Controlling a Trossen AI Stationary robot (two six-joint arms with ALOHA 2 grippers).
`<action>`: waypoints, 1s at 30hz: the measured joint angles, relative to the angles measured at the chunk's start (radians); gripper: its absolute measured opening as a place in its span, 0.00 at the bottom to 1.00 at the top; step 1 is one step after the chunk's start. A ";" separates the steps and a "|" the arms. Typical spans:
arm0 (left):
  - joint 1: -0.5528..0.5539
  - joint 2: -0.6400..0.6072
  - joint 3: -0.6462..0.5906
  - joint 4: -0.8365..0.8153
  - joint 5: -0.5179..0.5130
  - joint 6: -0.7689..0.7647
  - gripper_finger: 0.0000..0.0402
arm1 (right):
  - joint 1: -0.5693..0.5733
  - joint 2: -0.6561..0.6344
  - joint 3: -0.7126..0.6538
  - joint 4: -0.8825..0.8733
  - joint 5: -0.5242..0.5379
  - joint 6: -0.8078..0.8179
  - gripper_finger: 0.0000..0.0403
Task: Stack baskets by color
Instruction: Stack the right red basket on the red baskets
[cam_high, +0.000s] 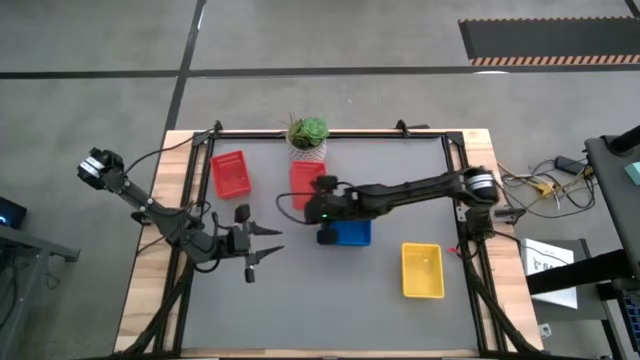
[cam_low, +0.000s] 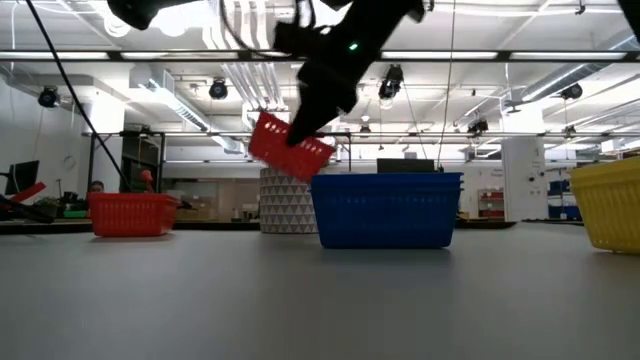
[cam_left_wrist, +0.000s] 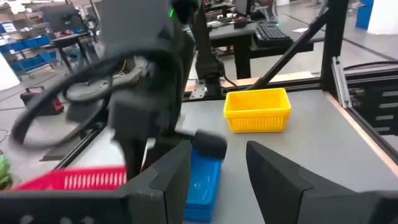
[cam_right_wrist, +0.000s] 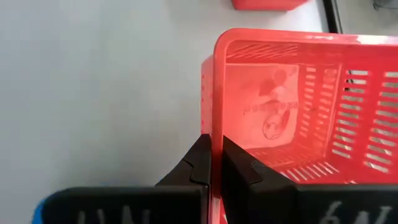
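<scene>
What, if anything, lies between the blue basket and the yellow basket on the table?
Nothing: in the high view, only bare grey table separates the blue basket and the yellow basket.

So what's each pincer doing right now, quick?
Left pincer: open, holding nothing, high over the table's left side.
Right pincer: shut on the rim of a red basket, lifted and tilted.

One red basket (cam_high: 229, 173) sits far left; another red basket (cam_low: 290, 146) hangs tilted above the table, beside the central blue basket (cam_high: 351, 232); the yellow basket (cam_high: 422, 270) lies near right
</scene>
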 joint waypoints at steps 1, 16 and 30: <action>-0.006 0.001 0.000 0.003 -0.004 0.000 0.35 | 0.000 0.029 0.025 -0.001 0.000 -0.008 0.02; -0.028 0.003 -0.009 -0.225 -0.060 -0.259 0.35 | 0.005 0.298 0.242 -0.022 -0.010 -0.062 0.04; -0.028 0.003 -0.006 -0.241 -0.061 -0.260 0.35 | 0.017 0.271 0.254 -0.027 -0.021 -0.051 0.34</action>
